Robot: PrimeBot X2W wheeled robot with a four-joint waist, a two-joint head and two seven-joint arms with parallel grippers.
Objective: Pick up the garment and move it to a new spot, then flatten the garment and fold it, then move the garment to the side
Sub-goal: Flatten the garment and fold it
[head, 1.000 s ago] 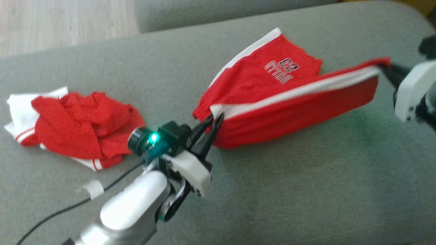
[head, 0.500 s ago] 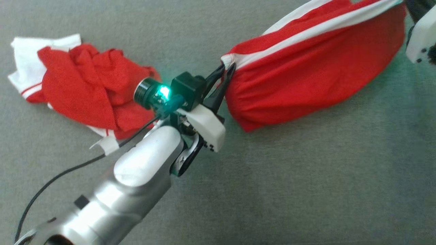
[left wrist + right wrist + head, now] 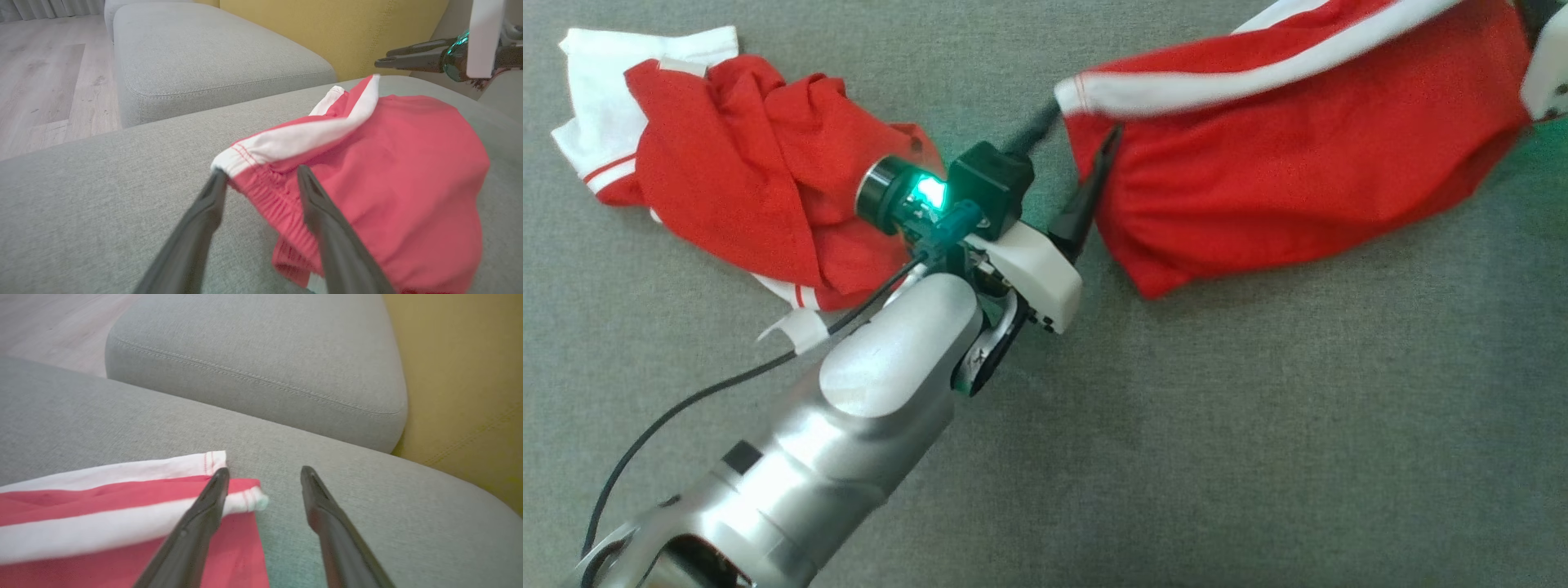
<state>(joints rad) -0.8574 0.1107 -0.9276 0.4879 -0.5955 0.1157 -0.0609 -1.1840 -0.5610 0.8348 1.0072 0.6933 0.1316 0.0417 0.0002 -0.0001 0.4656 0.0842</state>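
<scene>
Left claw (image 3: 260,171) and right claw (image 3: 265,470) have just sprung apart, releasing the red shorts (image 3: 1298,188) onto the grey cushion (image 3: 1258,425); flattening likely follows.

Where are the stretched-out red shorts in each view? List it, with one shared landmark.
Head view: red shorts, upper right.
Left wrist view: centre-right, waistband between the fingers of the open left gripper.
Right wrist view: lower left, by the right gripper.
Shared landmark: the grey cushion beneath.

I see the couch (image 3: 1258,425) from above with my head camera. My wrist cameras sit low and close, facing across it. All three share the shorts (image 3: 1298,163).
</scene>
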